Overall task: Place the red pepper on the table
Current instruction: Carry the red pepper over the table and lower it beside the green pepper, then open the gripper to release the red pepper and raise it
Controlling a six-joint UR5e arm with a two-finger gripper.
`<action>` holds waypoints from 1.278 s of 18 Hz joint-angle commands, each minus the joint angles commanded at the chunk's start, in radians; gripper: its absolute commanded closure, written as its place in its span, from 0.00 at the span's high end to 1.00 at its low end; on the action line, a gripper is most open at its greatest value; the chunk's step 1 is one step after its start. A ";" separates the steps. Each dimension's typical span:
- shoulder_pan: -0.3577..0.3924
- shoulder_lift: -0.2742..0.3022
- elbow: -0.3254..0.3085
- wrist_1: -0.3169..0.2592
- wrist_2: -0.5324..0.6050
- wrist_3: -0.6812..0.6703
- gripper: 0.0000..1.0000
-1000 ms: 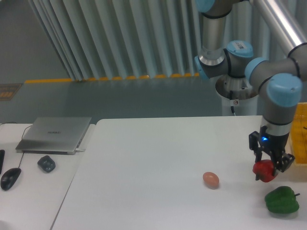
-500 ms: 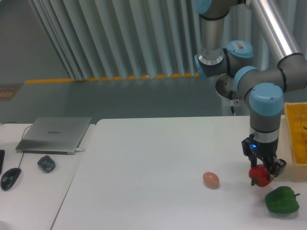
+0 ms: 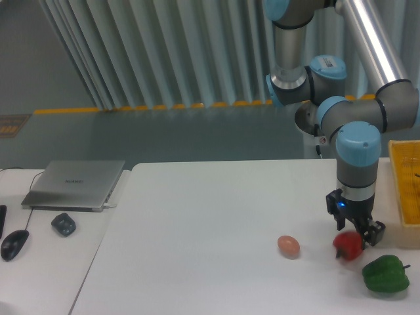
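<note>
Red pepper released above the table, gripper right over it.

You had the red pepper (image 3: 347, 245) low over the white table (image 3: 210, 223), between the egg (image 3: 288, 246) and the green pepper (image 3: 385, 273), close to the green one but apart from both. Your gripper (image 3: 354, 231) stood upright directly above it, fingers reaching down around its top, already parted. The spot looked chosen for bare surface with neighbours on each side left alone. The pepper appeared to be falling towards the table from the opened fingers. At the right edge you had a yellow crate (image 3: 407, 184); its contents were not readable.
</note>
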 joint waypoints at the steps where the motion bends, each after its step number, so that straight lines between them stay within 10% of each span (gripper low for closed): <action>1: -0.002 -0.002 0.003 -0.002 0.009 0.000 0.84; 4: -0.002 0.000 0.008 -0.003 0.011 0.003 1.00; 23: 0.044 0.046 0.107 -0.087 0.065 0.494 1.00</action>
